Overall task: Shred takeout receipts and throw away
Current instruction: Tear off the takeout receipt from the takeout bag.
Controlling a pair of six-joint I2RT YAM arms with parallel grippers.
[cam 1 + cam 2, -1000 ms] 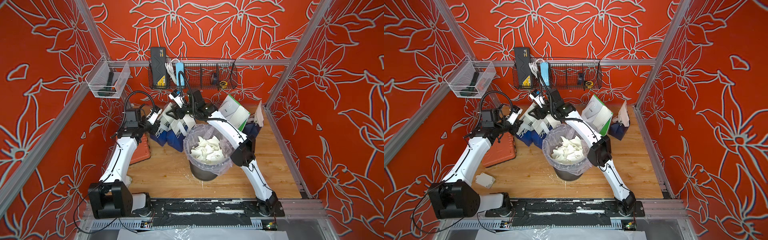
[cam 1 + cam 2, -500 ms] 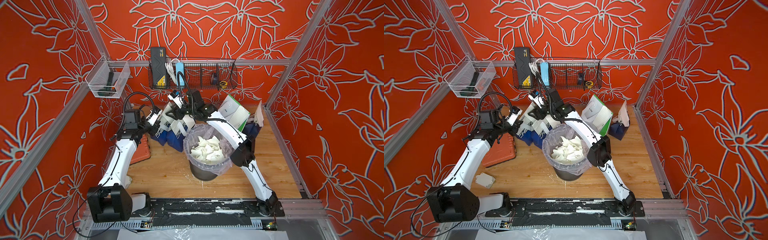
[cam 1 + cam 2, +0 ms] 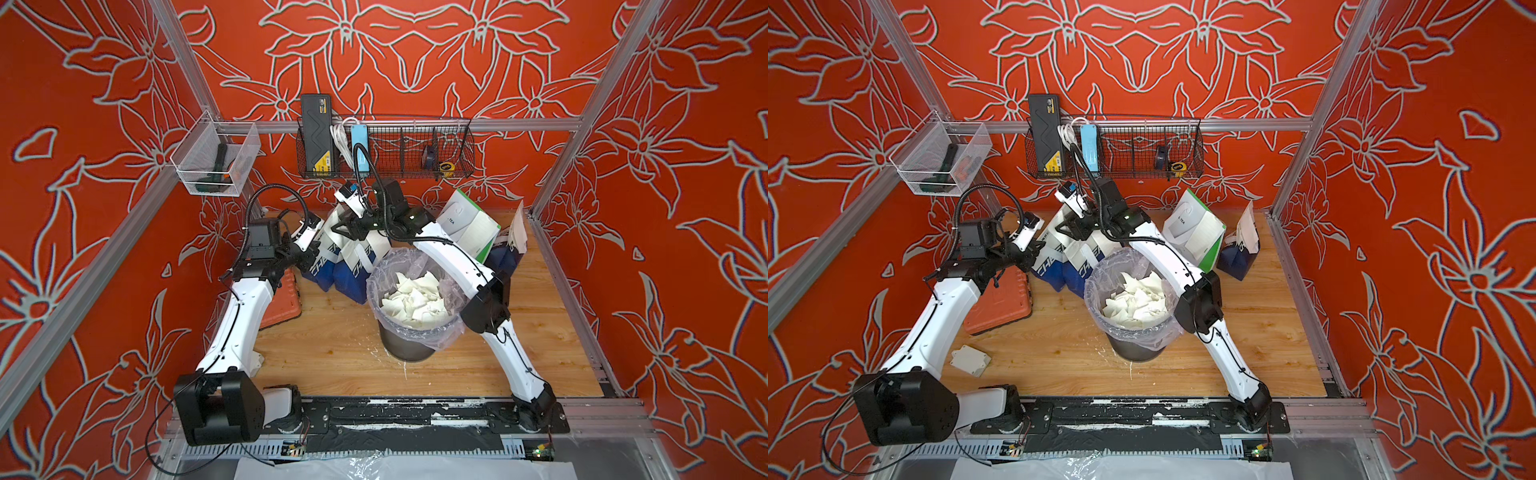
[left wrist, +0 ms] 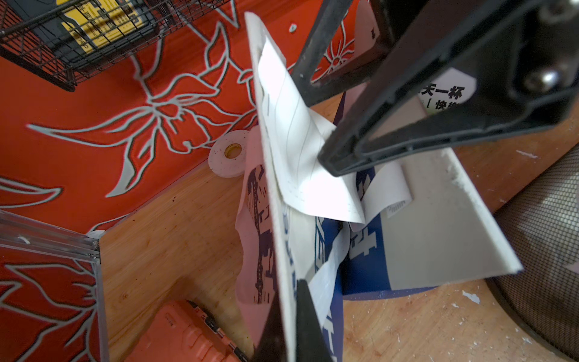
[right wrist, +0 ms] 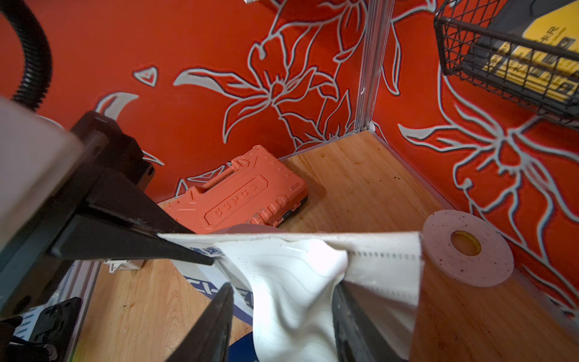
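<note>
A takeout receipt point(image 5: 282, 260), a white slip with faint lines, hangs from the top edge of a white-and-blue paper bag point(image 3: 332, 257). My left gripper point(image 4: 289, 313) is shut on that bag edge, and shows in a top view point(image 3: 319, 252). My right gripper point(image 5: 283, 301) straddles the receipt. One finger touches the paper and the other stands a little off it, so the jaws are open. The receipt point(image 4: 300, 150) also appears in the left wrist view, with a right fingertip point(image 4: 332, 163) against it. Torn white scraps point(image 3: 413, 301) fill the lined bin point(image 3: 405, 347).
A white-and-green bag point(image 3: 469, 224) and another blue bag point(image 3: 509, 249) stand behind the bin. An orange tool case point(image 3: 282, 299) lies by the left wall. A tape roll point(image 5: 466, 247) sits in the back corner. A wire basket point(image 3: 386, 149) hangs above.
The right gripper's jaws have drawn closer together around the receipt. Both arms stay almost where they were at the bag.
</note>
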